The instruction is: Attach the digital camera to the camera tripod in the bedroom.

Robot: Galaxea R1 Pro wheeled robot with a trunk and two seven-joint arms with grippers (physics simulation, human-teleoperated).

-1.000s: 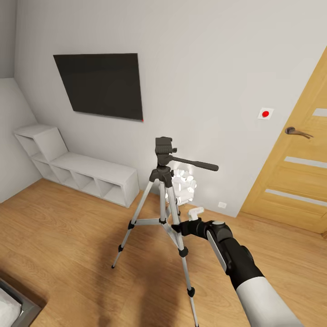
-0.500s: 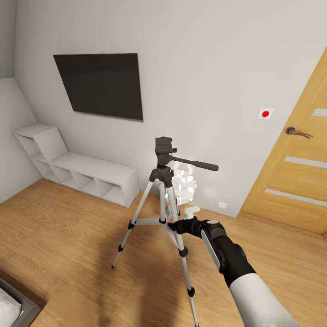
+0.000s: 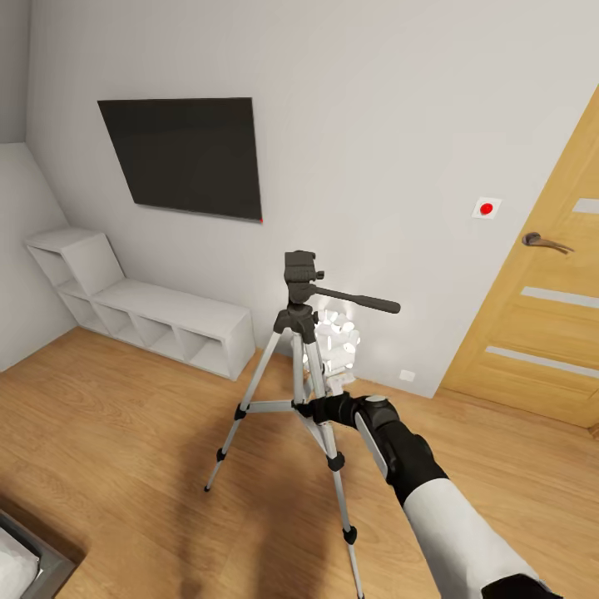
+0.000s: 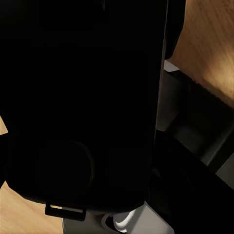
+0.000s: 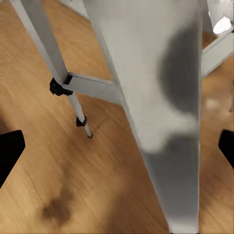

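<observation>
Head view looks down across a bedroom corner with a light wood floor (image 3: 125,433), a grey-white wall, a black wall TV (image 3: 187,155), a low grey cube shelf (image 3: 146,314) and an oak door (image 3: 541,324) at the right. The camera tripod (image 3: 301,366) stands on the floor in the middle of the picture, silver legs spread, its black head with the long pan handle pointing right. Behind its upper legs sits a white spiky-ball lamp (image 3: 337,343). The right arm reaches in from the lower right, and the right gripper (image 3: 309,409) sits at the near tripod leg, level with the cross brace.

From the right wrist camera, one silver leg (image 5: 156,97) runs large and blurred straight between the two dark fingertips (image 5: 9,151), which stand wide apart at the picture's edges, so the jaws are spread and nothing is clasped; whether they touch the leg is hard to say.

The left wrist camera gives mostly a black mass with slivers of wood floor, and I cannot tell how the left gripper's jaws stand.
</observation>
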